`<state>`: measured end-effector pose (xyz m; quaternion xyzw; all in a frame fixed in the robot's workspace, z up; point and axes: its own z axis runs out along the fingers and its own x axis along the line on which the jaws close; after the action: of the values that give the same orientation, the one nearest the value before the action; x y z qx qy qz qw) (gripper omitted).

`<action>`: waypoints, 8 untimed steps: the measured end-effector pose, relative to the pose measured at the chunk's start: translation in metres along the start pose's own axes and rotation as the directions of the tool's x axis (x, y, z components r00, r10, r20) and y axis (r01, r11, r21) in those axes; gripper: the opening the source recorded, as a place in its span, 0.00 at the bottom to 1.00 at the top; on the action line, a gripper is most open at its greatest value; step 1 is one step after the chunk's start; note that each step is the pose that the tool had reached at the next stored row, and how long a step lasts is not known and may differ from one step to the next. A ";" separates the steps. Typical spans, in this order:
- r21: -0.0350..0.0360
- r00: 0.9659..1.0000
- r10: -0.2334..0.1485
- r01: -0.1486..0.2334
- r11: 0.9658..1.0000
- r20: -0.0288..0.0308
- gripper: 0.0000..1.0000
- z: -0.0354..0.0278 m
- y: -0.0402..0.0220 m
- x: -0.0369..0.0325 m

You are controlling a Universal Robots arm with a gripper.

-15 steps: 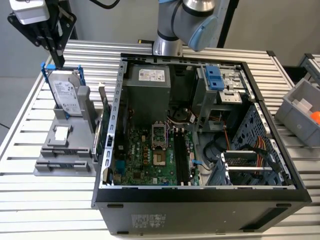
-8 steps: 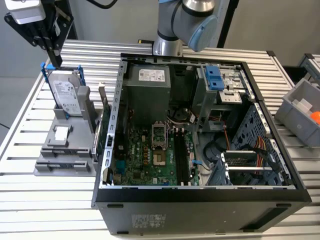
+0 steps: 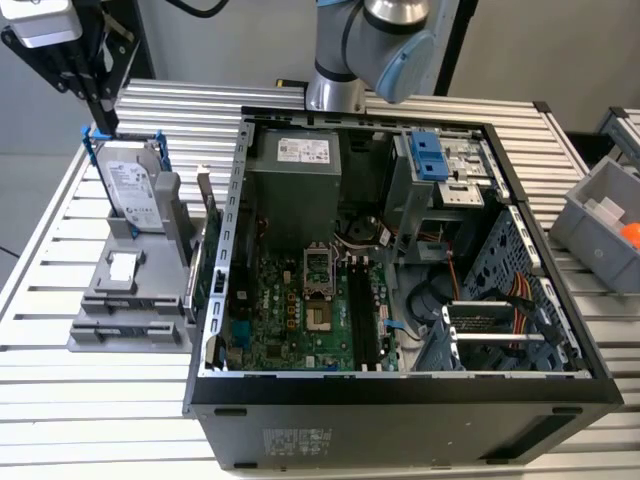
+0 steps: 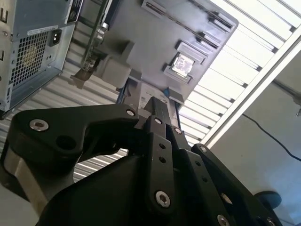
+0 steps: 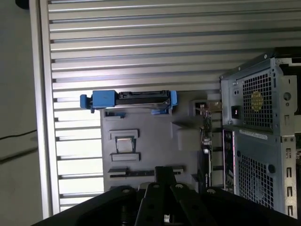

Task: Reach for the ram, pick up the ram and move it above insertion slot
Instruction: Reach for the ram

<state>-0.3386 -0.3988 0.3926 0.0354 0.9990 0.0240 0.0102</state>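
Observation:
The ram (image 5: pixel 131 173) looks like a thin dark strip standing on edge in a slot of the grey fixture (image 3: pixel 120 320), left of the open computer case (image 3: pixel 400 400). My gripper (image 3: pixel 104 124) hangs at the exterior view's upper left, over the fixture's far end. It sits just above the hard drive, shut with nothing held. Both wrist views show its black fingertips (image 5: pixel 164 175) pressed together, and the linkages (image 4: pixel 157 141) cover the near part of the fixture. The black insertion slots (image 3: pixel 362 315) lie on the green motherboard inside the case.
A hard drive (image 3: pixel 132 185) in a blue caddy stands upright on the fixture, with a processor chip (image 5: pixel 124 144) in a pocket beside it. An expansion card (image 3: pixel 207 235) stands between fixture and case wall. A grey bin (image 3: pixel 600 230) sits at the exterior view's right, on the slatted table.

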 end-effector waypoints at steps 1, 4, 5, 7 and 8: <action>0.000 1.000 0.000 0.000 1.000 0.000 0.00 0.0000 -0.0001 0.0008; 0.000 1.000 0.000 0.000 1.000 0.000 0.00 0.0000 -0.0002 0.0033; 0.000 1.000 0.000 0.000 1.000 0.000 0.00 -0.0001 -0.0003 0.0042; 0.000 1.000 0.000 0.000 1.000 0.000 0.00 -0.0001 -0.0004 0.0060; 0.000 1.000 0.000 0.000 1.000 0.000 0.00 -0.0001 -0.0005 0.0069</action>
<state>-0.3455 -0.3988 0.3926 0.0354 0.9990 0.0240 0.0102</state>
